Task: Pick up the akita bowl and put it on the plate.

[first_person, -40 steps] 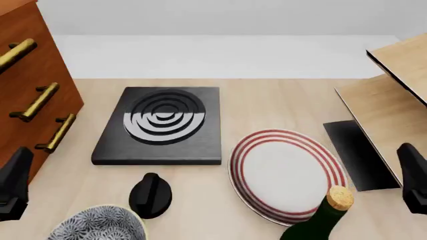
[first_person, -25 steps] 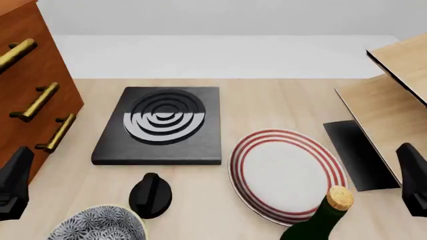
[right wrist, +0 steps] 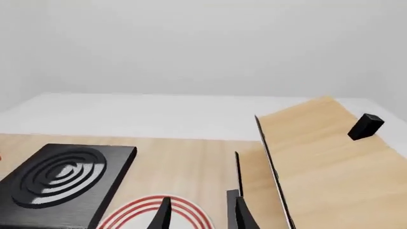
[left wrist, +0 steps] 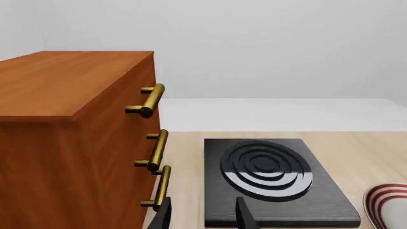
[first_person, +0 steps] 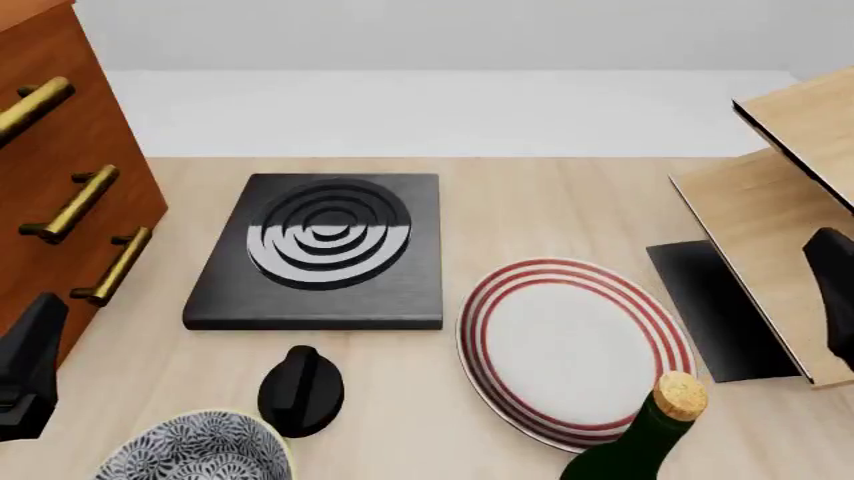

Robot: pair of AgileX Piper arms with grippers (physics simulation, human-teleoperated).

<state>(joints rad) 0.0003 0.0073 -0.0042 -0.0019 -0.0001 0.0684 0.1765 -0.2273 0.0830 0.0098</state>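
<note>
The akita bowl [first_person: 196, 450], dark blue and white patterned with a pale rim, sits at the near left edge of the front view, partly cut off. The plate [first_person: 574, 348], white with red rings, lies right of centre; its rim also shows in the wrist views [left wrist: 388, 206] [right wrist: 151, 212]. My left gripper [first_person: 27, 368] hangs at the far left, beside and above the bowl, apart from it. Its fingers [left wrist: 245, 215] stand open on nothing. My right gripper [first_person: 834, 298] is at the far right, beyond the plate's edge, fingers [right wrist: 240, 213] open and empty.
A black square slab [first_person: 320, 250] with raised rings lies behind the bowl. A black knob-like object [first_person: 300, 390] stands just right of the bowl. A corked green bottle [first_person: 654, 432] stands at the plate's near edge. A wooden drawer cabinet [first_person: 60, 190] is on the left and a wooden shelf [first_person: 774, 200] on the right.
My right gripper has moved up and away along the right edge of the front view. The left gripper, bowl and plate have not moved.
</note>
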